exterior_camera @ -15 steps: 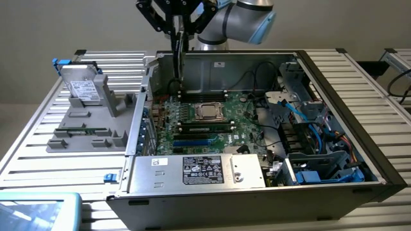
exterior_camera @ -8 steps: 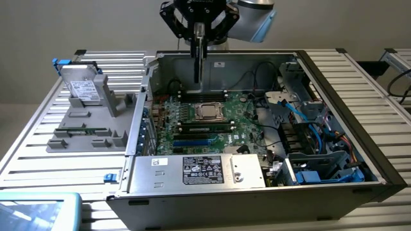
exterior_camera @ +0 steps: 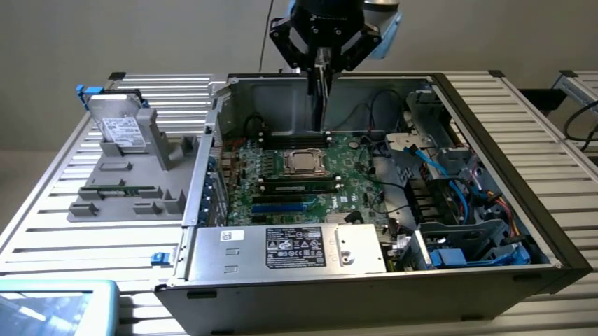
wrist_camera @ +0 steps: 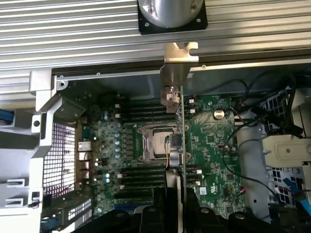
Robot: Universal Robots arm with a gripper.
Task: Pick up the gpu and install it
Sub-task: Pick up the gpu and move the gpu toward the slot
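The jaws are holding the gpu (exterior_camera: 321, 98), pinching its two flat faces at one end so that the card is hanging straight down from the gripper (exterior_camera: 323, 64). In the wrist view the card is showing edge-on between the dark fingers (wrist_camera: 171, 204), with its silver bracket (wrist_camera: 176, 73) at the end away from them.

The gpu is hanging in the air over the far part of the open computer case (exterior_camera: 523, 175), above the motherboard (exterior_camera: 280, 185). Its lower end is standing near the back wall, beyond the CPU socket (exterior_camera: 301, 162). Whether that end is touching the board cannot be told.

The card is looking light, thin and stiff, so a modest squeeze across its faces is probably enough to carry it. It is also likely fragile: the board could crack or flex if pressed sideways, and its small parts and contact edge are best left untouched. The faces look smooth, so with a grip at one end the card could swing or slip between the pads. Holding flat on the faces, close to the top edge and away from the bracket, seems the soundest place.

Beyond the case, the silver drive (exterior_camera: 120, 129) and the narrow memory stick (exterior_camera: 122, 187) are lying on the grey holder (exterior_camera: 159, 203) at the exterior view's left, well apart from the gripper.
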